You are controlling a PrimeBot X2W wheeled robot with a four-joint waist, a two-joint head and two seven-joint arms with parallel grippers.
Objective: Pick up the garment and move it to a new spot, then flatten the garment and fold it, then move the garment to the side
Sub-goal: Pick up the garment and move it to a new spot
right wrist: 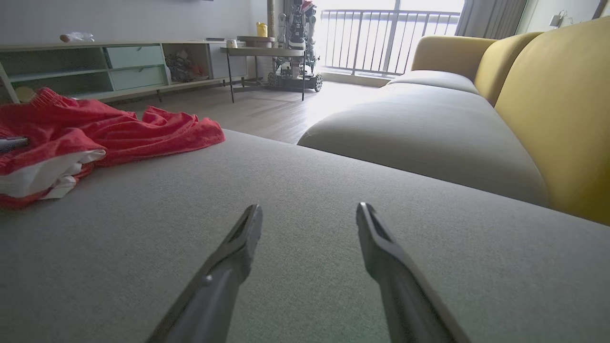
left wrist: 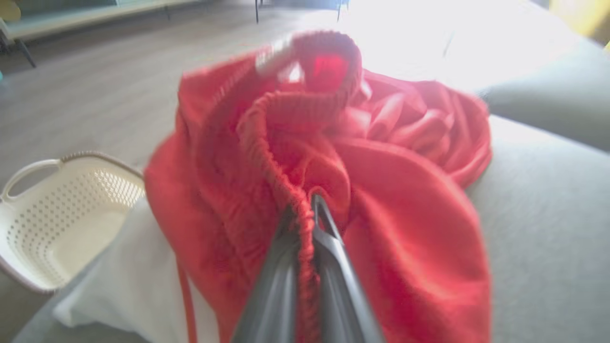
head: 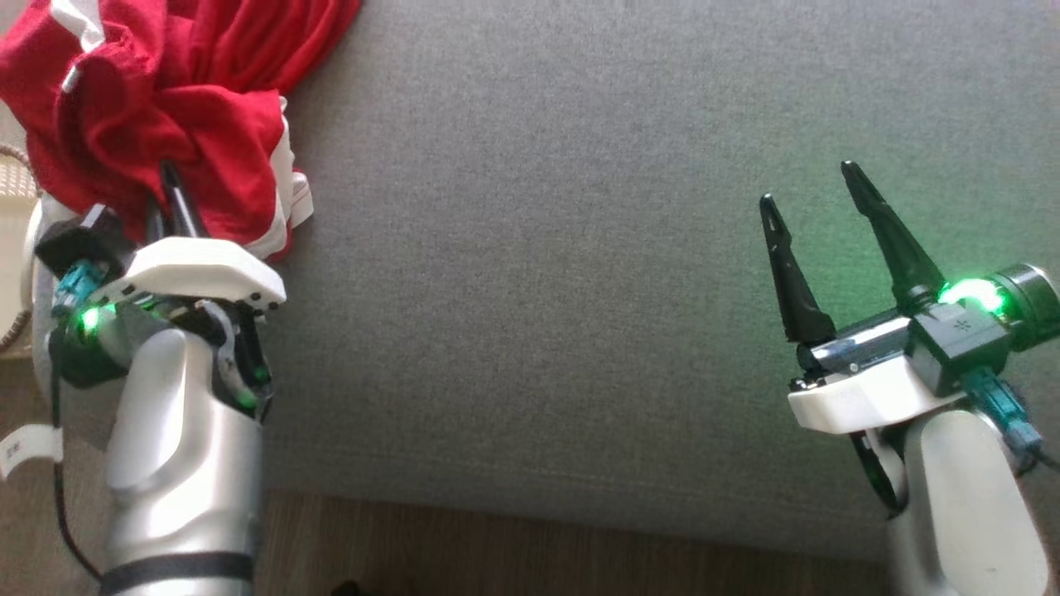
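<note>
In the head view, the bright red, white-panelled jersey garment (head: 166, 99) is lying bunched at the far left corner of the broad grey fabric sofa seat (head: 538, 290), partly spilling over its left edge. The left gripper (head: 166, 186) is reaching into the near side of the heap with its two dark fingers pressed together on the cloth. This looks like the hold needed for lifting the heap to a new spot. The right gripper (head: 807, 186) is hovering over bare fabric well to the right, fingers spread and empty. It is probably waiting until there is a free edge to take.

In the left wrist view, the fingers are clamping a red ribbed edge (left wrist: 271, 143) that is running down between them. The picture is blurred, so how many layers are being pinched is hard to say. A cream perforated plastic basket (left wrist: 62, 214) is sitting on the floor to the left, below the seat.

In the right wrist view, the right gripper's fingers are standing apart just above the grey seat with nothing between them, and the garment is lying at the far left. A mustard-yellow upholstered backrest (right wrist: 562, 109) is rising on the right. The open stretch of seat in between looks like the likeliest place for flattening.
</note>
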